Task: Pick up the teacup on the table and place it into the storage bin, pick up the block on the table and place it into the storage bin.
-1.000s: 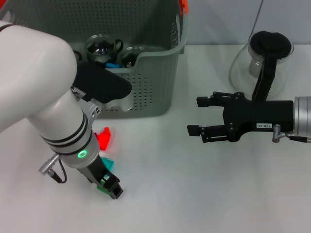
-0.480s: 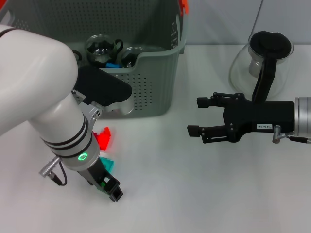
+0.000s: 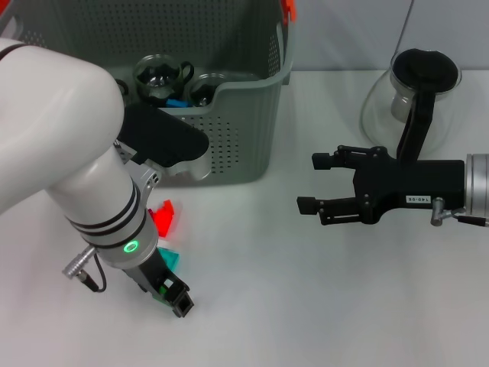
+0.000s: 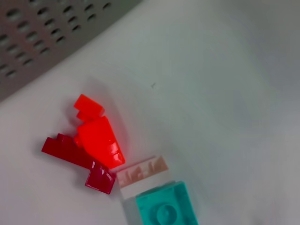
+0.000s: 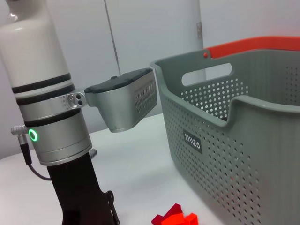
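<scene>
My left end effector (image 3: 174, 294) sits low at the desk's (image 3: 260, 306) near-left edge over the green block (image 4: 166, 210), finger state unclear. Red blocks (image 3: 163, 217) just beyond. My right end effector (image 3: 315, 183) spread, idle. Storage bin (image 3: 244, 130) far-left, teacups (image 3: 157, 76) inside.

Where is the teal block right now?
The teal block lies on the table on the robot's left, beside the red blocks, just in front of the bin, just beyond the left gripper's fingers.
</scene>
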Action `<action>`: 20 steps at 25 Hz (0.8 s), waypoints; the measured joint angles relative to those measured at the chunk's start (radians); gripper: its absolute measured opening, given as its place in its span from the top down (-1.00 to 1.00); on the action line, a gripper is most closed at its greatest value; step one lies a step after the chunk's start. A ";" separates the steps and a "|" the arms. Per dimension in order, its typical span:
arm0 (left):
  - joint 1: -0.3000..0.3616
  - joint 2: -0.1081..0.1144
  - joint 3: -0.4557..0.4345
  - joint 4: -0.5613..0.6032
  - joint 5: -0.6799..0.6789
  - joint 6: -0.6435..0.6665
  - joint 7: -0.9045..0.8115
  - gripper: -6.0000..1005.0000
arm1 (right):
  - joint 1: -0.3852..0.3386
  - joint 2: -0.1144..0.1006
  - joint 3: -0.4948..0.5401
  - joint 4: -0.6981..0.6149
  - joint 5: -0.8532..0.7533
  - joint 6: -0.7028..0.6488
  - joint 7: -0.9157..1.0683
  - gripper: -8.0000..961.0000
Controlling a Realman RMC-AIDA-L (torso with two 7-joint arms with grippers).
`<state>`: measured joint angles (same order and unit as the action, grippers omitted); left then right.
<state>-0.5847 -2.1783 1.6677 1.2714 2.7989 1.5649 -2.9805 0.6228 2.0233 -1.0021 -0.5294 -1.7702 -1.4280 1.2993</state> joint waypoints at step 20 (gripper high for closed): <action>0.002 0.003 -0.006 0.105 0.025 0.131 0.003 0.16 | -0.004 -0.002 0.004 0.000 0.000 0.000 -0.001 -0.90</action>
<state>-0.5832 -2.1754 1.6620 1.3761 2.8241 1.6963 -2.9775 0.6185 2.0215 -0.9978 -0.5292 -1.7702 -1.4281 1.2978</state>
